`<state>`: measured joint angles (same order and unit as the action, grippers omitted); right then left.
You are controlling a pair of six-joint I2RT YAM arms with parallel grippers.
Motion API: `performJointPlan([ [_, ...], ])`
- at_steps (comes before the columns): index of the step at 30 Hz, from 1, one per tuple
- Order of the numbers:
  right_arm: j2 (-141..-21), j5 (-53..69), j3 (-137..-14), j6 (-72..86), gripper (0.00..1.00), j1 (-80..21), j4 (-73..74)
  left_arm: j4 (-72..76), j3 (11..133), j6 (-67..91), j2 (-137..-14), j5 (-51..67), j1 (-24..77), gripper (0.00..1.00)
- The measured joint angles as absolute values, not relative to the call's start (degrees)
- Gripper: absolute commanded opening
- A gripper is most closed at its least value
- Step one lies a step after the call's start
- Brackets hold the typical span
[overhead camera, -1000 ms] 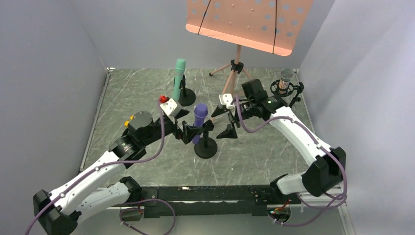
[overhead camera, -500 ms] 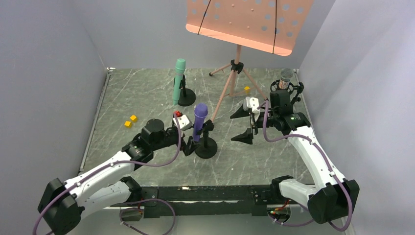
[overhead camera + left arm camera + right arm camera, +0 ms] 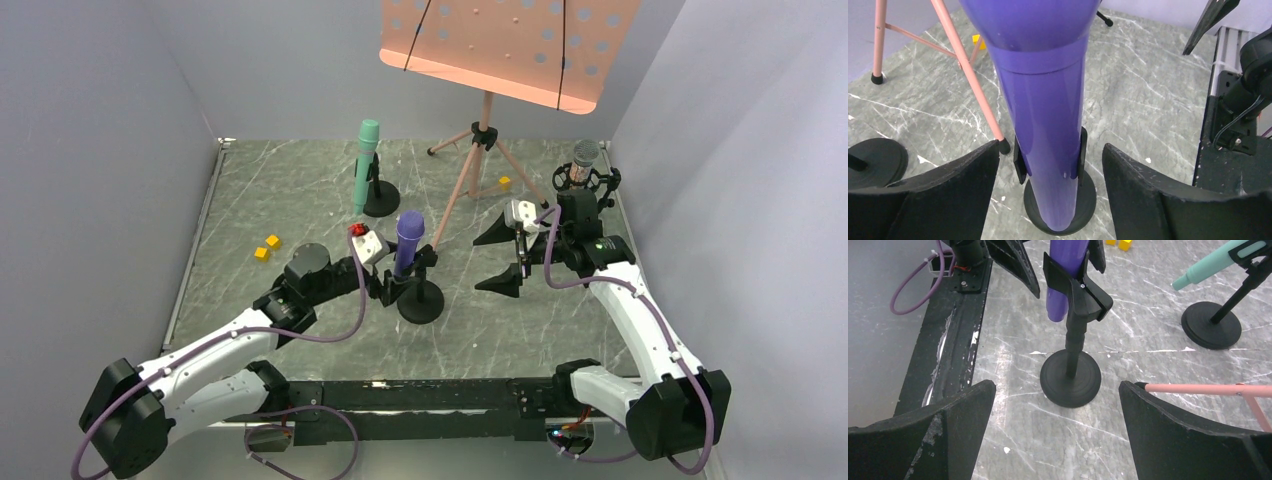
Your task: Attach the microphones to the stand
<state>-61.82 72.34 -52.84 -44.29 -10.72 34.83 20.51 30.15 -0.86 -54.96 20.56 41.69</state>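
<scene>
Grey marbled tabletop [image 3: 300, 190] carries all three microphones, each seemingly clipped into a black stand [image 3: 421, 302]: mint green stick microphone [image 3: 365, 165] upper middle, glittery silver mesh-headed microphone [image 3: 583, 158] upper right, purple microphone [image 3: 407, 240] centre. Left gripper [image 3: 1050, 165] straddles the purple one, jaws wide, not touching; right gripper [image 3: 497, 260] gapes empty. Little seems left.

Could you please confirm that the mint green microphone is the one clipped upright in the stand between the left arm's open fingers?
Not quite. The one clipped upright in the stand between the left arm's open fingers is the purple microphone, not the mint green one. The left wrist view shows this.
</scene>
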Motion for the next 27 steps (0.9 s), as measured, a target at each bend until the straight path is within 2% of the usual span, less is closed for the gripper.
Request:
performJointPlan([
  [6, -61.1, 73.0, -50.8, -43.2, 1.0, -9.9, 33.1, 21.6, 29.8, 1.0, -54.8, 20.8, 41.7, 0.24],
  [10, -60.9, 73.8, -50.5, -43.5, 1.0, -9.5, 33.2, 21.8, 29.9, 1.7, -54.8, 21.1, 41.7, 0.04],
  [16, -60.9, 74.1, -50.5, -45.2, 1.0, -9.1, 34.4, 17.5, 30.0, 1.7, -51.5, 18.8, 39.6, 0.0],
  [22, -60.9, 74.3, -50.5, -47.3, 1.0, -8.9, 36.2, 8.9, 29.9, -0.1, -43.3, 12.5, 27.7, 0.0],
  [27, -61.4, 74.5, -50.5, -49.7, 1.0, -8.8, 38.9, 8.3, 29.9, -3.7, -42.0, 5.7, 18.5, 0.0],
])
